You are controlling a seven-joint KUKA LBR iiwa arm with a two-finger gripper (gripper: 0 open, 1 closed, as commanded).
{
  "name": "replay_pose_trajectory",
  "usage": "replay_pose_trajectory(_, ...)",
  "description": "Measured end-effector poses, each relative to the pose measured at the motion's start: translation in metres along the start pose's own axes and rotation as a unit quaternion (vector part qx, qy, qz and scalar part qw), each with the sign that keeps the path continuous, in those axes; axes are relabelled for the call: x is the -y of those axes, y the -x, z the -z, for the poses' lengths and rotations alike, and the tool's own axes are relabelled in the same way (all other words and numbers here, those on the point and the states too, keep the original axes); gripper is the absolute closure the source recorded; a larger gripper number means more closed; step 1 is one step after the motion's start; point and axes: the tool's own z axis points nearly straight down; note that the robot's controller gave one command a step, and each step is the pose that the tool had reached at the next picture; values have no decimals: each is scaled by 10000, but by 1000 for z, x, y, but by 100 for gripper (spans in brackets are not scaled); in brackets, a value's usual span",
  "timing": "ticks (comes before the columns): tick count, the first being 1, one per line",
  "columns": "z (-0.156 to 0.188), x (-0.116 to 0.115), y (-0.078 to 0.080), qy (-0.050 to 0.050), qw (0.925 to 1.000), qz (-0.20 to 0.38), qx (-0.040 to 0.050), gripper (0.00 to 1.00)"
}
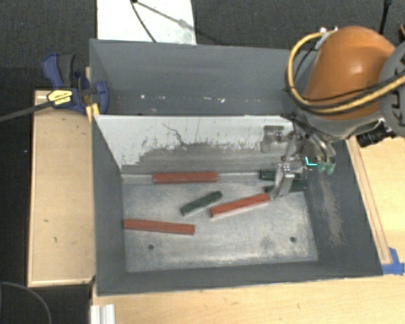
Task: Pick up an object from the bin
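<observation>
My gripper [281, 184] hangs low at the right side of the bin, just above the right end of a red-brown stick [239, 206] that lies slanted on the floor. Its fingertip comes down close to that end; I cannot tell whether it touches. A short dark green bar [201, 202] lies tilted just left of that stick.
Another red-brown stick [185, 177] lies along the foot of the back wall. A third red-brown stick [159, 227] lies flat at the front left. The bin's right wall slopes up close behind the gripper.
</observation>
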Motion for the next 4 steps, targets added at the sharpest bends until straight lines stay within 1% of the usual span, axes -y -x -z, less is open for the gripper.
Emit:
replay_pose_trajectory(1, -139, -23, -7, 3, 9977, 684, -7, 0)
replay_pose_trajectory(2, -165, -10, 12, -2, 9979, 643, 41, 0)
replay_pose_trajectory(3, -163, -10, 12, -1, 9979, 644, 48, 100)
replay_pose_trajectory(4, -32, 4, -1, -6, 9988, 488, 73, 100)
